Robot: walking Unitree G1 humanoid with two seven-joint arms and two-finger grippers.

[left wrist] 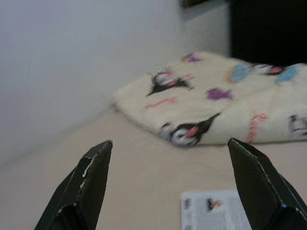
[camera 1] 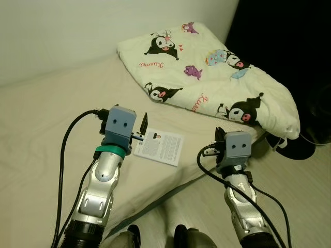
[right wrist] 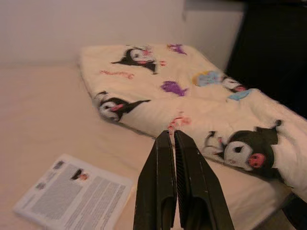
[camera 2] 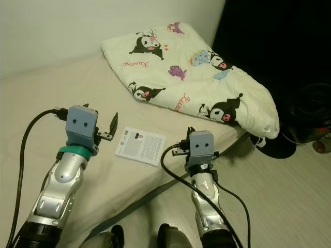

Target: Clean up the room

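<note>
A white printed leaflet [camera 1: 160, 146] lies flat on the beige mattress [camera 1: 46, 129], near its front edge. My left gripper [left wrist: 172, 191] hovers just left of the leaflet, its two black fingers [left wrist: 84, 187] spread wide open with nothing between them. My right gripper [right wrist: 172, 184] is held over the mattress's front edge to the right of the leaflet, its fingers pressed shut and empty. A folded cream blanket [camera 1: 207, 72] with black cartoon characters lies on the far right part of the mattress, beyond both grippers.
A pale wall [camera 1: 67, 31] runs behind the mattress. To the right is a dark area with a black round object [camera 1: 297, 147] and a cable on the light wood floor [camera 1: 295, 186]. My feet [camera 1: 155, 238] stand at the bed's edge.
</note>
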